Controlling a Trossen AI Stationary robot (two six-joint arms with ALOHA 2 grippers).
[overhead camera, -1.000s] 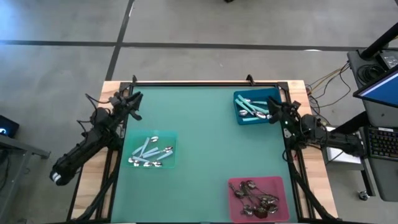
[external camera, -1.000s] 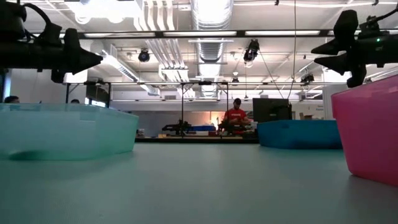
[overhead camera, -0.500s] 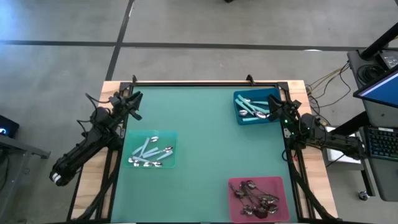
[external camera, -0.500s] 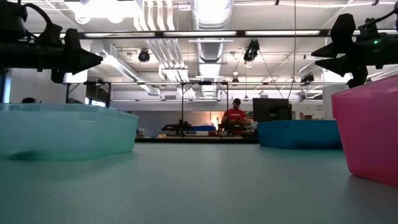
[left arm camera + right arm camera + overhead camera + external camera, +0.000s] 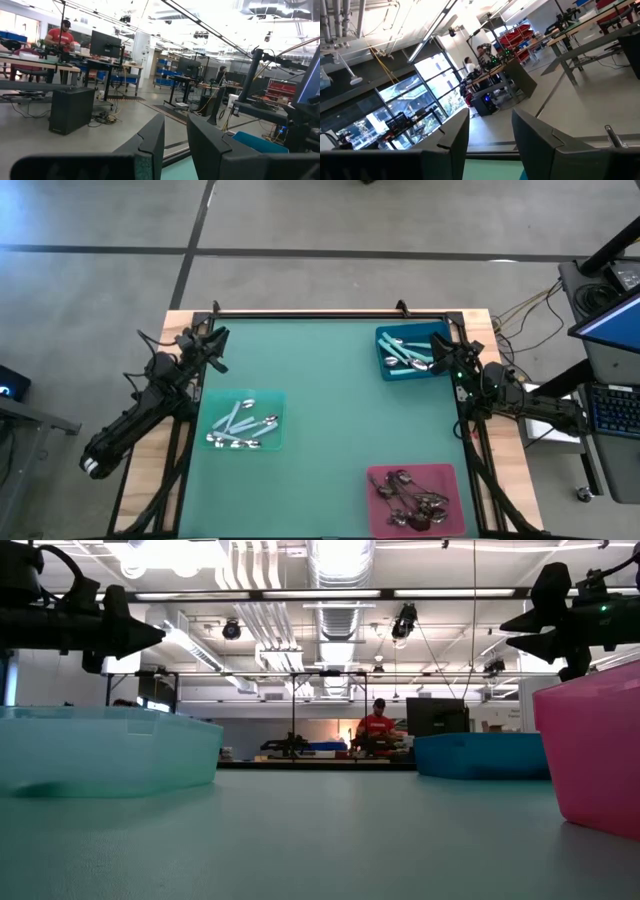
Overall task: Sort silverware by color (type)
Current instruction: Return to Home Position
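The silverware lies in three trays. Pale-handled spoons rest in a pale teal tray at the left. Teal-handled spoons lie in a blue tray at the far right. Dark spoons fill a pink tray at the near right. My left gripper hangs open over the table's left edge, high above the mat, with nothing between its fingers. My right gripper stands open and raised by the blue tray's right side, also holding nothing.
A black frame rail runs along the table's far edge, with side rails along the left and right. The middle of the green mat holds no objects. Beyond the table, a person in red stands at a desk far off.
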